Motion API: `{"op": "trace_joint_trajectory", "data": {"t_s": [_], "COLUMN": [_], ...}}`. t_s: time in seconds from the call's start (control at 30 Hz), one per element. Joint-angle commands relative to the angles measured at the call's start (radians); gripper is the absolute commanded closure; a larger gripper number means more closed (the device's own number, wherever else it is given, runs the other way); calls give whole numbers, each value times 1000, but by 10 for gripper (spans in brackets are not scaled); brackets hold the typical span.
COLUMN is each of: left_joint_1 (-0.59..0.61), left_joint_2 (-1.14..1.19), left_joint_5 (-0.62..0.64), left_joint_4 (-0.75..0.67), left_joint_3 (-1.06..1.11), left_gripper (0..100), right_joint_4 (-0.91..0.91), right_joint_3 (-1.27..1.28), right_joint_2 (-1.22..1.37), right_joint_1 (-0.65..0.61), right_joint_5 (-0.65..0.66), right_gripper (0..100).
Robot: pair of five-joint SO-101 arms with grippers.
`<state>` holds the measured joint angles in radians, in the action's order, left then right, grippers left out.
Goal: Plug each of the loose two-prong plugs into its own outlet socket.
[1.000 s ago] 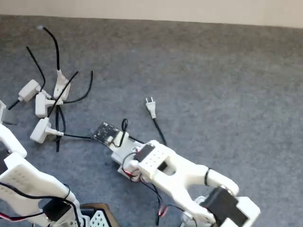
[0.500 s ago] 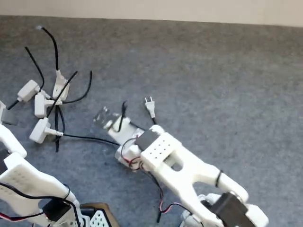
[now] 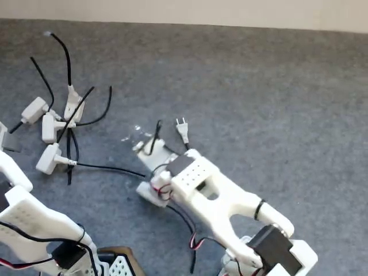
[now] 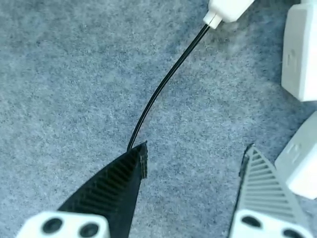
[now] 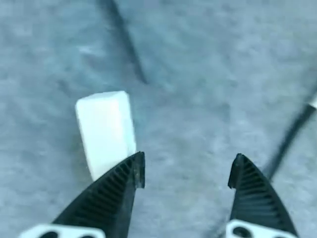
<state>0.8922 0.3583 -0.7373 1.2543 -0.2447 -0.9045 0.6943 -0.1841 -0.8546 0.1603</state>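
right arm is swinging farther and rightward across the grey carpet (image 3: 276, 103), so the right gripper (image 5: 188, 163) is closing in on the loose white two-prong plug with black cord (image 3: 183, 130), which isn't moving and is lying just right of it. Jaws are standing wide apart, gripping nothing. A small white rectangular block (image 5: 105, 131) is sitting just beside one finger; can't tell what it is. Plug is lying well apart from the cluster of white socket blocks (image 3: 49, 123) at far left. The left gripper (image 4: 196, 148) is hanging agape and empty by that cluster. Reads as a pickup approach; no plugging is happening yet.
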Motion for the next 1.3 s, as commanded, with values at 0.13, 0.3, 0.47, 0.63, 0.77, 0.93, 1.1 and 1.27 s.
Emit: {"op": "trace_joint_trajectory", "data": {"t_s": [0.13,0.3,0.47,0.63,0.77,0.93,1.1,1.27], "left_joint_1": [-15,-15,-15,-10,-8,-16,-22,-22], "left_joint_2": [-53,-53,-53,-53,-53,-53,-51,-51], "left_joint_5": [-5,-5,-5,-5,-5,-5,-5,-5], "left_joint_4": [2,2,2,2,2,2,0,0], "left_joint_3": [-15,-15,-15,-15,-13,-7,-5,-5], "left_gripper": [697,697,697,697,697,697,697,697], "right_joint_4": [-91,-114,-134,-226,-193,-31,58,61], "right_joint_3": [-31,-44,-76,-206,-298,-305,-332,-473], "right_joint_2": [-7,-7,-8,1,4,21,177,394], "right_joint_1": [-183,-189,-200,-68,154,252,259,282], "right_joint_5": [-26,-26,-25,-20,-3,11,9,9], "right_gripper": [732,732,732,732,732,732,732,732]}}
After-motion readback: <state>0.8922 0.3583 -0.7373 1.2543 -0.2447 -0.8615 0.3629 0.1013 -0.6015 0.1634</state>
